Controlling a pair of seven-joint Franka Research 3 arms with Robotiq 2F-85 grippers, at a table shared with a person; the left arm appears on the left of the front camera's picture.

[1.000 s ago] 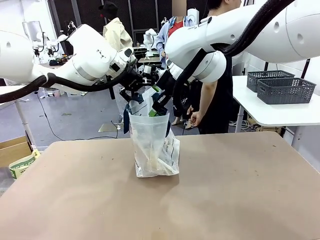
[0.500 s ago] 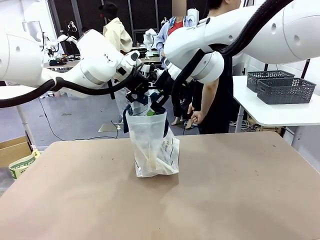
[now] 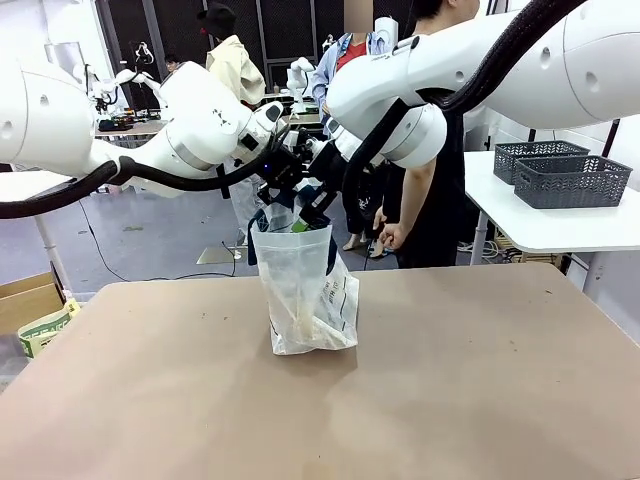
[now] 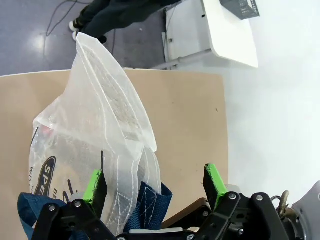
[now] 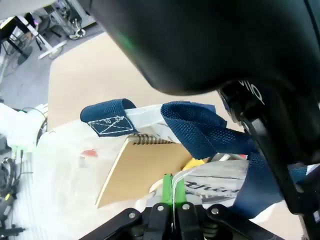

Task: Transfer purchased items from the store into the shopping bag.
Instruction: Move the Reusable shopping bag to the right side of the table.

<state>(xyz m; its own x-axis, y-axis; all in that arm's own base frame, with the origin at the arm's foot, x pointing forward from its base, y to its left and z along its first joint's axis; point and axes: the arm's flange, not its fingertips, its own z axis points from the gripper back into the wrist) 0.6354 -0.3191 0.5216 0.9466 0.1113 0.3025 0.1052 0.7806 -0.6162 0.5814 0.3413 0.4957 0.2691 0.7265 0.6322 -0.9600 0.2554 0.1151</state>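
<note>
Nearest the front camera the tan counter lies bare across the lower half of the frame. At its middle stands the shopping bag, upright, translucent white with navy handles and navy print. Pale tan packets lean inside it, low on the left of the bag; in the right wrist view, a tan spiral-bound pad sits in the bag's mouth at lower centre.

Just above the bag's rim, at the centre of the frame, both tools meet. The right tool has its green pads pressed together on the thin plastic edge of the bag, seen at the bottom centre of its wrist view. The left tool stands wide apart, gripping nothing; in its wrist view the bag's rim and a navy handle rise between its fingers at the lower left.

The step looks like holding the mouth open for loading. Next, the left tool would likely need to pinch the opposite rim or handle, without dragging the bag over.

Behind, a person stands at the far edge, upper centre.
</note>
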